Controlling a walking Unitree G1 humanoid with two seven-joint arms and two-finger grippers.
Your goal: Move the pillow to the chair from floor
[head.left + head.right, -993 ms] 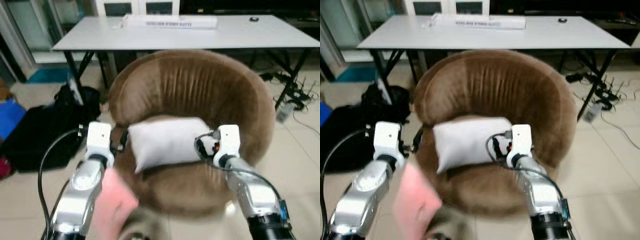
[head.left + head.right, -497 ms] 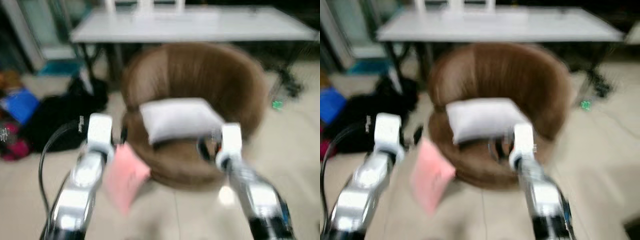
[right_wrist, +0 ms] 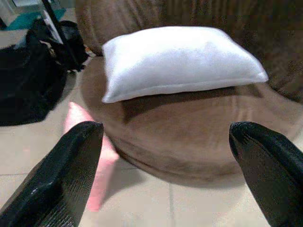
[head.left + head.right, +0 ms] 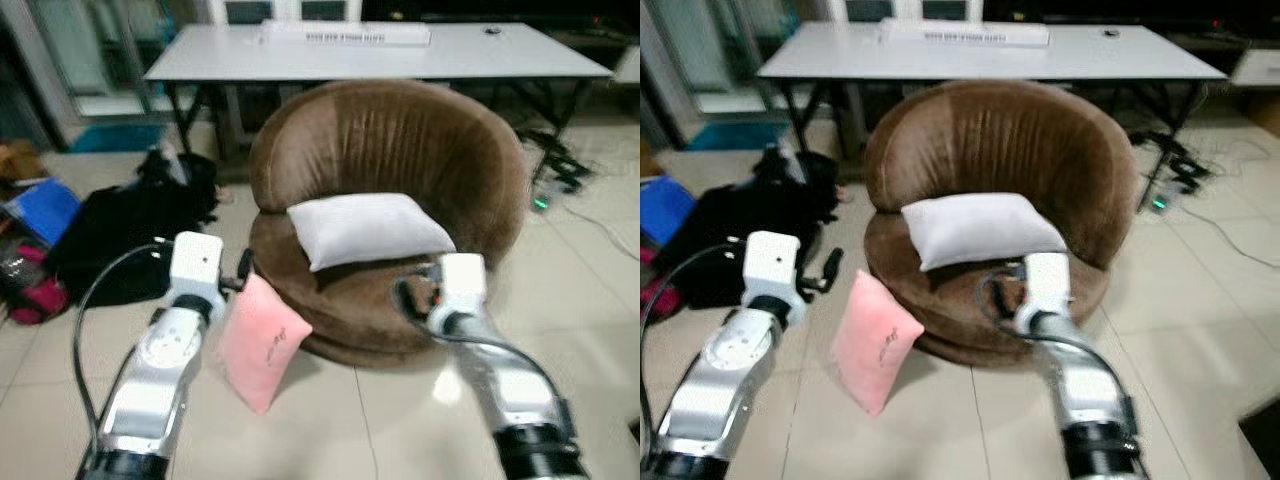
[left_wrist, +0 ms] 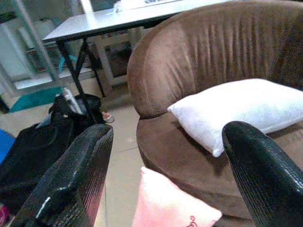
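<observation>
The white pillow (image 4: 368, 229) already lay on the seat of the brown chair (image 4: 400, 150), just ahead of both claws. The left gripper (image 5: 165, 189) and right gripper (image 3: 165, 161) hung spread wide and empty. A pink pillow (image 4: 260, 342) leaned on the floor beside the left claw (possibly the remaining job).

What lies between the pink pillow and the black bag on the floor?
In the right eye view, the left gripper's silver arm crosses between the pink pillow and black bag.
</observation>
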